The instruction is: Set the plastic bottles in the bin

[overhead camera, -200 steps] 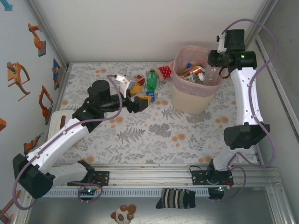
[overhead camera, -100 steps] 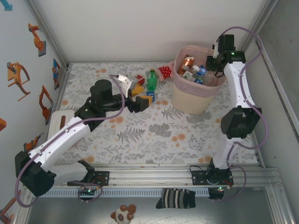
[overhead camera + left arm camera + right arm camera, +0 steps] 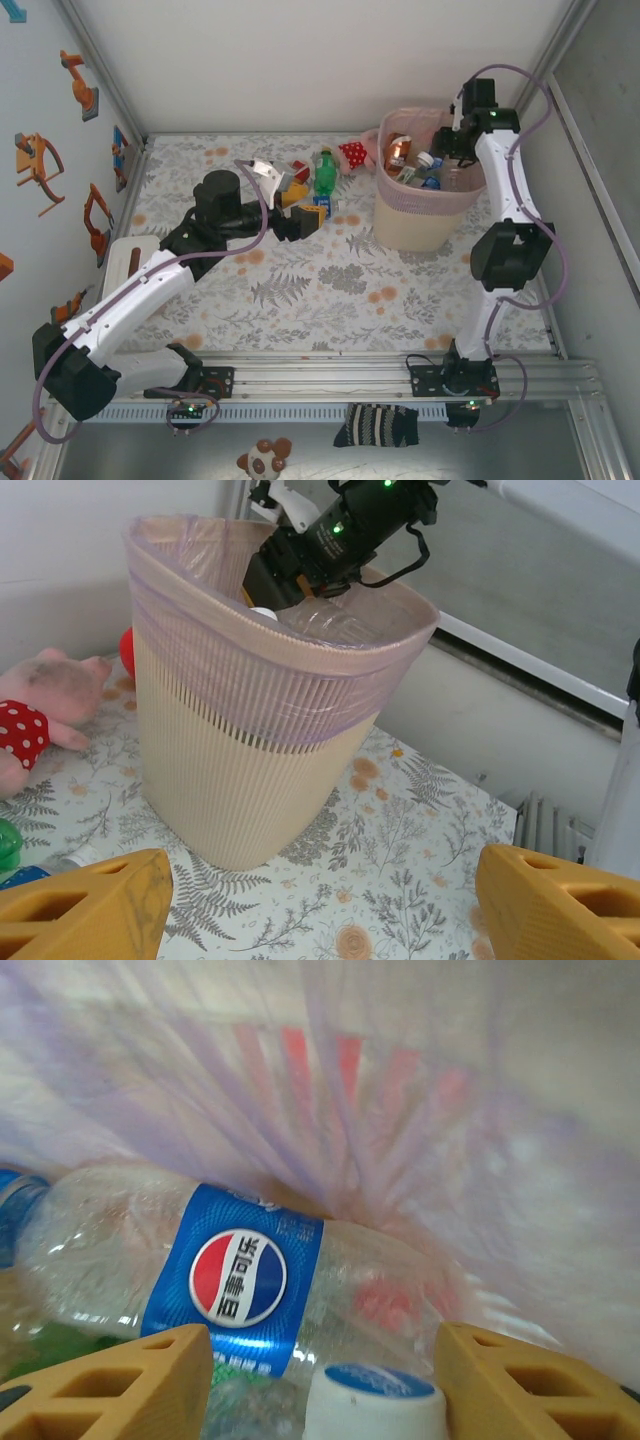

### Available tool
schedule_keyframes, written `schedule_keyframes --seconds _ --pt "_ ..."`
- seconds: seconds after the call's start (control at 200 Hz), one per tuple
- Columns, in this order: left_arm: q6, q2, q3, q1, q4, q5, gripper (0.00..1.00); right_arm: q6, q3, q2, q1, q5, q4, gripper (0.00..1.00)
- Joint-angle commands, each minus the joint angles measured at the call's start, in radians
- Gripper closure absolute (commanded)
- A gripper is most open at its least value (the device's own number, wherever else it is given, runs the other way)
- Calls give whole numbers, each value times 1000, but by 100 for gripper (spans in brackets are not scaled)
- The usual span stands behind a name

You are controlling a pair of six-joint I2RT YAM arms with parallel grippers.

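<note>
The bin (image 3: 412,222) stands at the back right, pink-rimmed with a beige body, holding several plastic bottles (image 3: 418,165). My right gripper (image 3: 440,155) reaches down inside it. In the right wrist view the right gripper (image 3: 320,1345) is open, with a white-and-blue capped bottle (image 3: 375,1400) loose between its fingers. Beyond lies a clear blue-labelled bottle (image 3: 240,1270). My left gripper (image 3: 305,218) hovers open near mid-table, beside a green bottle (image 3: 325,172) and other bottles (image 3: 290,180). The left gripper (image 3: 330,920) has nothing between its fingers and faces the bin (image 3: 250,730).
A red white-dotted soft toy (image 3: 352,153) lies just left of the bin, its pink limbs (image 3: 50,695) visible in the left wrist view. The enclosure's back wall and right wall stand close to the bin. Open floral tabletop (image 3: 340,290) spreads in front.
My right gripper carried a clear bottle from the bin's rim down into the bin, and its jaws have opened. The bin shifted slightly right. The left arm has barely moved.
</note>
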Motion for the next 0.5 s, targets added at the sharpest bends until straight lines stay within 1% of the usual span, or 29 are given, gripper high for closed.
schedule_keyframes --seconds 0.0,0.23,0.396,0.496 --pt "25 10 27 10 -9 -2 21 18 44 -100 -5 -19 -40 40" --pt "40 55 55 19 -67 -23 21 38 20 -196 3 -71 -53 43" --pt "57 105 90 25 -149 -57 22 52 -20 -249 18 -108 -59 53" --pt "78 139 114 29 -213 -86 23 57 -73 -285 29 -119 -55 56"
